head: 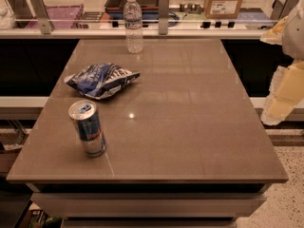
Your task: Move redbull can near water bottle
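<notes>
Pincer (280, 99) hangs just off the worktop's (190, 122) right edge, approx halfway along it. It's spread fully open. Redbull can (88, 127) stands upright nr the front-left corner, well apart from the pincer. Snack bag (101, 80) lies btwn the can & the water bottle (133, 25), which is upright at the back edge, left of centre. Best imo: reach across, grip can mid-body, lift it clear over the bag, set down beside bottle w/o knocking it.
</notes>
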You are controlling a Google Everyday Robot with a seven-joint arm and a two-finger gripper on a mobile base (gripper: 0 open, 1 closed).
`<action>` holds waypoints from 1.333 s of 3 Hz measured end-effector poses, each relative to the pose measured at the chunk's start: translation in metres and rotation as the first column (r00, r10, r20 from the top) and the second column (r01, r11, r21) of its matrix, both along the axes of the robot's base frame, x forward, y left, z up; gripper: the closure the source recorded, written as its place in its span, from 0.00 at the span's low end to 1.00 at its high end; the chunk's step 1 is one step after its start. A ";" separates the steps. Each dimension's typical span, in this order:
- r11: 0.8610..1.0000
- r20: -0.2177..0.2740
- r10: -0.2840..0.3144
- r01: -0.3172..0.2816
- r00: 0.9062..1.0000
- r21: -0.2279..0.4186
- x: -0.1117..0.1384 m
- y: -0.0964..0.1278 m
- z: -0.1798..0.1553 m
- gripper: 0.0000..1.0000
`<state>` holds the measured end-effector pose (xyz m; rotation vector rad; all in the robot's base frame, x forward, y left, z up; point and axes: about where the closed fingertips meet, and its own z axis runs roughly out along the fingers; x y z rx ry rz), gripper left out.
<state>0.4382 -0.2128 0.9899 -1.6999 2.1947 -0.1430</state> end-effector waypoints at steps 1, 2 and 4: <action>1.000 0.009 -0.002 0.002 1.000 0.008 -0.001 0.002 0.002 0.00; 0.996 0.015 -0.011 0.010 1.000 0.083 -0.002 0.016 0.003 0.00; 0.910 0.063 0.050 -0.071 0.997 0.409 -0.013 0.075 -0.014 0.00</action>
